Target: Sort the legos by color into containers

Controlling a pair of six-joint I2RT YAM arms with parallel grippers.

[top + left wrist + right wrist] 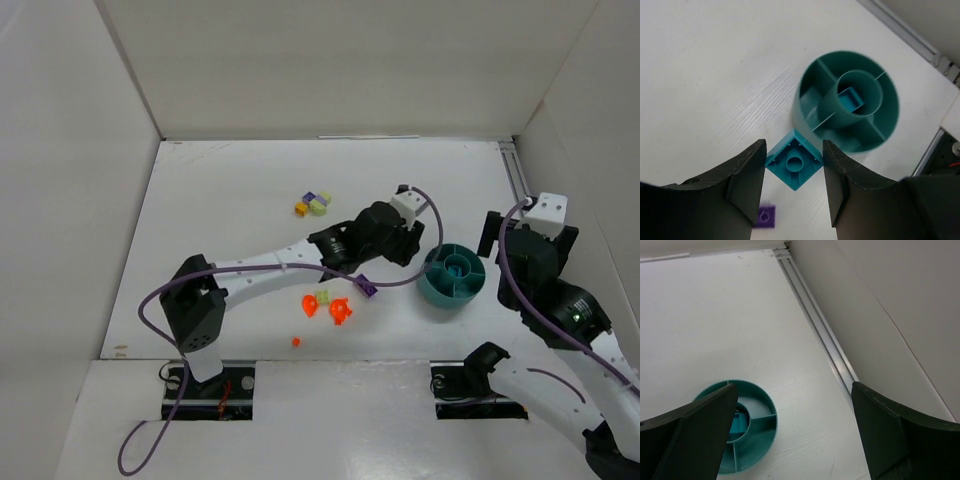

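Left fingers (747, 175) are pinching a teal brick (793, 165) corner to corner, about half open. Its hollow underside is facing the wrist camera, one corner pointing to 12 o'clock. It's square, so no long axis. From above, the wrist is hiding it. The bowl (847, 100) is sitting at its 1 o'clock. Right fingers (695, 435) are gaping wide, holding nothing.

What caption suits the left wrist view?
Left gripper grips a teal brick near the compartmented bowl.
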